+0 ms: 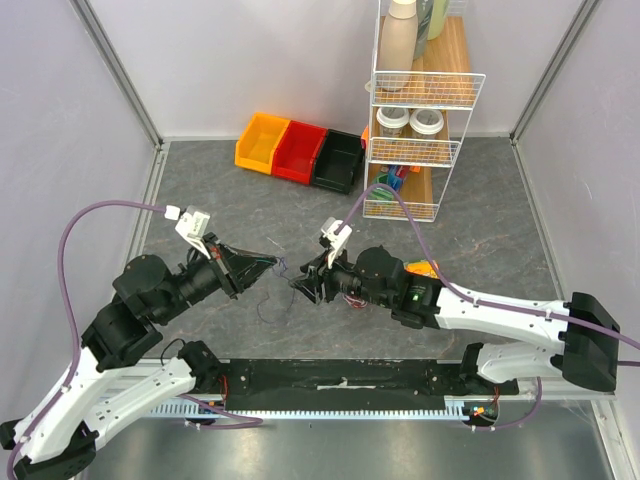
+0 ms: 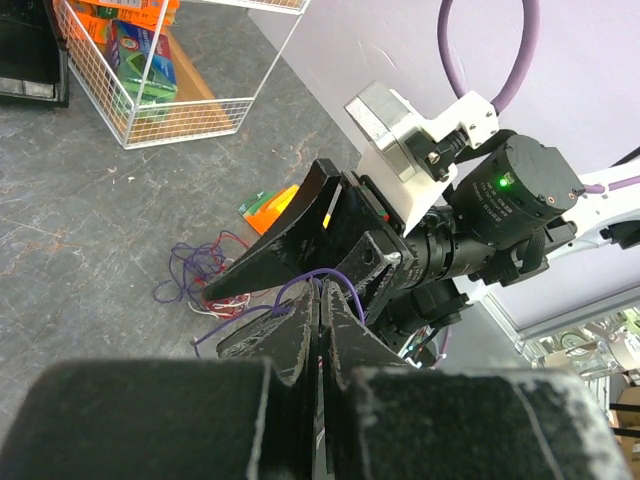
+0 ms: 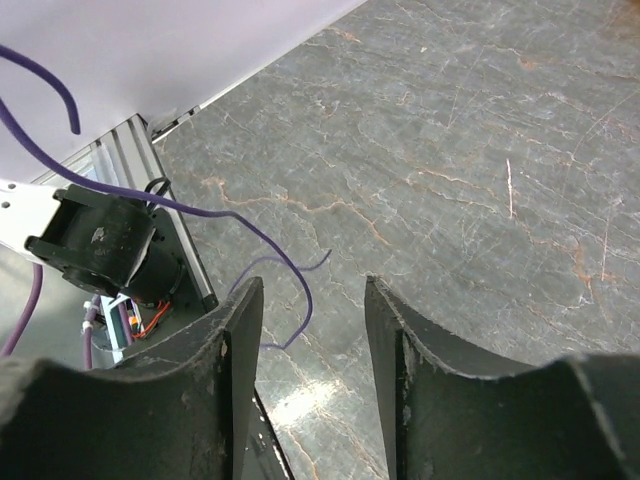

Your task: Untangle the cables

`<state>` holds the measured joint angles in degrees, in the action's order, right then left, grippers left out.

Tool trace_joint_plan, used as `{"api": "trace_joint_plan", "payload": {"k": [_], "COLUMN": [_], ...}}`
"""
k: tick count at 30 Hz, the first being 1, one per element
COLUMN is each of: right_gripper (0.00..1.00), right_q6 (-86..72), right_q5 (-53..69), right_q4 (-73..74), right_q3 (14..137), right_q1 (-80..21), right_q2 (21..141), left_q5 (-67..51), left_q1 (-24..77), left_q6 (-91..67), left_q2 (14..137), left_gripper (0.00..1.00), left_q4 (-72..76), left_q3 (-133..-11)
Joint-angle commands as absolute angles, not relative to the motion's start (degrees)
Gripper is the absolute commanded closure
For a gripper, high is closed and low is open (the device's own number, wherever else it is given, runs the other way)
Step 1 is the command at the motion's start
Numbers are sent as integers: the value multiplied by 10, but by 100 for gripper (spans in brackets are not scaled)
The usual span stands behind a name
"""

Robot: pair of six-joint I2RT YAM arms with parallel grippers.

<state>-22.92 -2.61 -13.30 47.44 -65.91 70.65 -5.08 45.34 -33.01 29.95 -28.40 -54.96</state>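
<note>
The cables lie in a small tangle of red, white and dark blue thin wire on the grey table. One dark blue cable hangs apart from the tangle and arcs over the tips of my left gripper, which is shut on it. In the top view the left gripper meets my right gripper tip to tip at the table's middle. The right gripper stands open over the table. The dark blue cable hangs beside its left finger, not pinched. Its black fingers face the left gripper's tips.
A white wire rack with bottles and jars stands at the back right. Orange, red and black bins sit along the back wall. An orange packet lies near the tangle. Purple arm hoses arch at both sides.
</note>
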Motion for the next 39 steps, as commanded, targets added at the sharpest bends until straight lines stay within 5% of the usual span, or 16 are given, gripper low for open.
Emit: {"api": "trace_joint_plan", "payload": {"k": [1, 9, 15, 25, 39], "right_gripper": [46, 46, 46, 46, 44], "right_q6": [-231, -272, -315, -316, -303], "right_q5": [-33, -154, -236, -302, -337], "right_q4": [-165, -11, 141, 287, 273], "right_q3": [478, 452, 403, 419, 405], "right_q1": [-663, -663, -663, -662, -662], "right_q2": [702, 612, 464, 305, 272], "left_q5": [-52, 115, 164, -51, -184], "left_q1": [453, 451, 406, 233, 207], "left_q6": [-344, -312, -297, -438, -526], "left_q2": [298, 420, 560, 819, 1104], "left_gripper": [98, 98, 98, 98, 98], "left_q4": [-279, -250, -93, 197, 372], "left_q3": [-549, -596, -640, -725, -898]}}
